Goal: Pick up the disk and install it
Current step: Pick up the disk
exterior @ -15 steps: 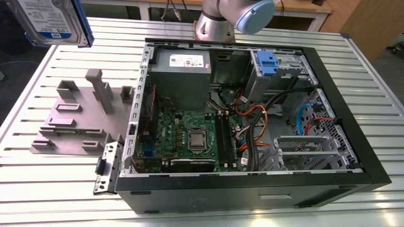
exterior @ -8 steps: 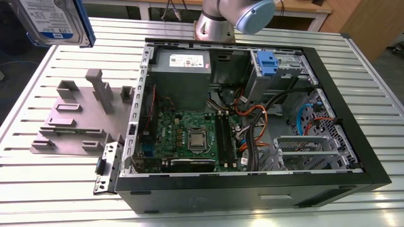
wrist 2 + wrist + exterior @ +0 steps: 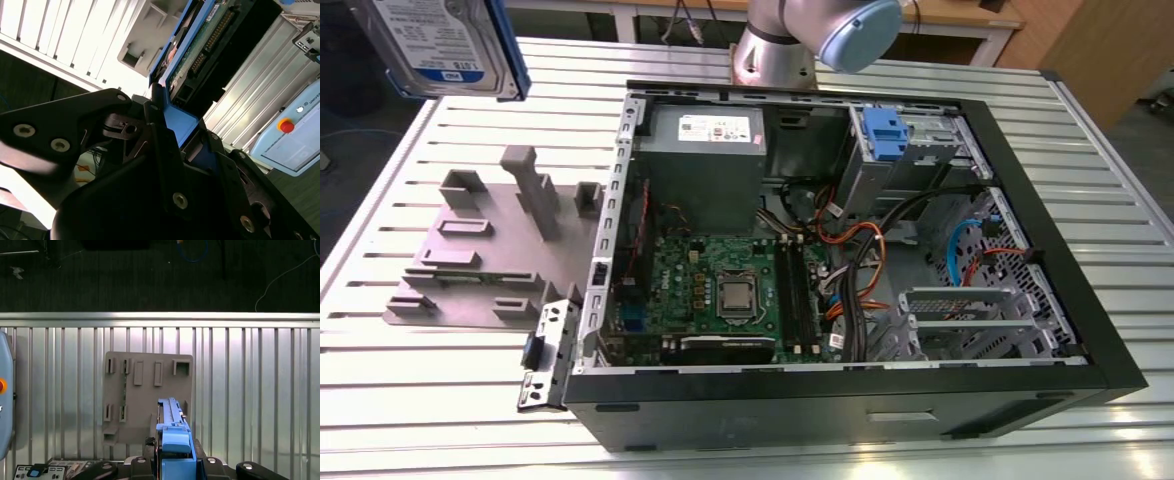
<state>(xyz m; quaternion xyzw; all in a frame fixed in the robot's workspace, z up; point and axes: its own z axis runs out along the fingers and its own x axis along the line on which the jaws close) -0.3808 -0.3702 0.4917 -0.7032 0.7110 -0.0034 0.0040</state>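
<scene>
The gripper (image 3: 176, 462) is clenched on the disk (image 3: 171, 422), seemingly by its blue end rail, though the contact is partly hidden. The disk hangs edge-down, lifted above the grey fixture plate (image 3: 480, 260) beside the open computer case (image 3: 1107, 340). The arm (image 3: 807, 40) stands behind the case.

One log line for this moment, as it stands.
Pincer: shut on silver hard disk with blue side rails | Disk: aloft over grey slotted fixture plate | Open black computer case: disk not installed
</scene>
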